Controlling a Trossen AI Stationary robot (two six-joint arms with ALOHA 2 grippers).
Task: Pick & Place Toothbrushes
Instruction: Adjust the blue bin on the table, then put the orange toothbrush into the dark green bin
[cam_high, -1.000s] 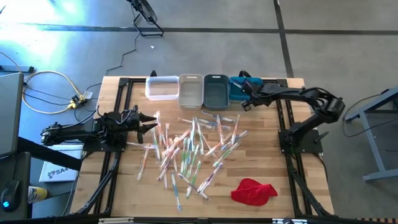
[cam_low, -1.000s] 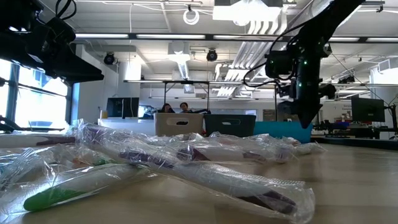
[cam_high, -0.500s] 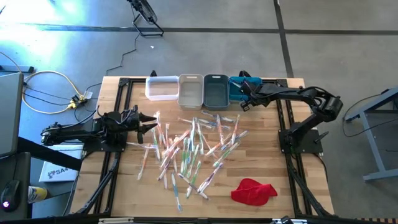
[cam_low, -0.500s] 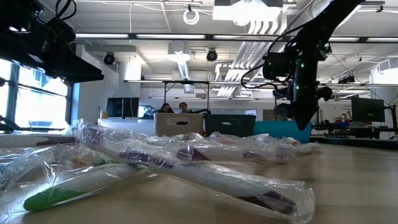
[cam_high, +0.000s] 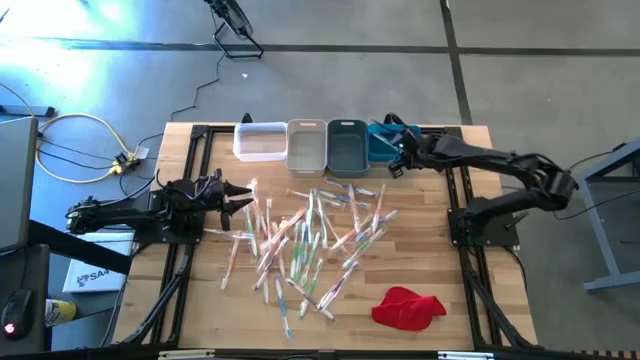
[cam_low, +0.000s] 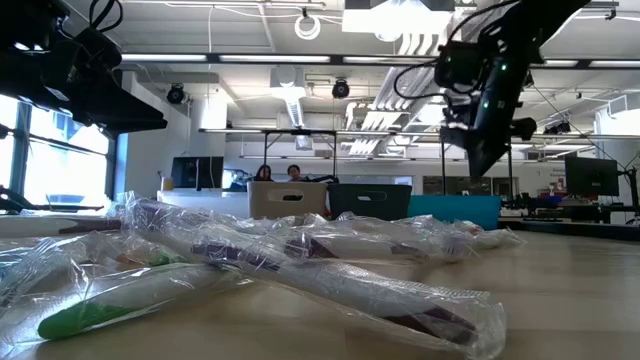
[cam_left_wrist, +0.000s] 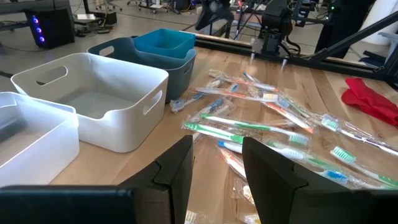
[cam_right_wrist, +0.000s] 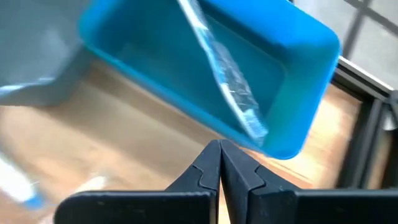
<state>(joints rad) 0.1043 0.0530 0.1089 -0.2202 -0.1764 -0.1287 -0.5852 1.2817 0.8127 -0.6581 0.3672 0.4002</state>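
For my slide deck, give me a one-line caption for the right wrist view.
Shut right gripper beside the blue bin, a wrapped toothbrush lying inside.

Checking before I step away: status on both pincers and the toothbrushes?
Right pincer shut, empty, beside blue bin. One wrapped toothbrush leans in that bin. Left pincer open, idle by the toothbrush pile. Nothing in the way.

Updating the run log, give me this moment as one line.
right gripper: shut, by blue bin | wrapped toothbrush: in bin | left gripper: open, waiting
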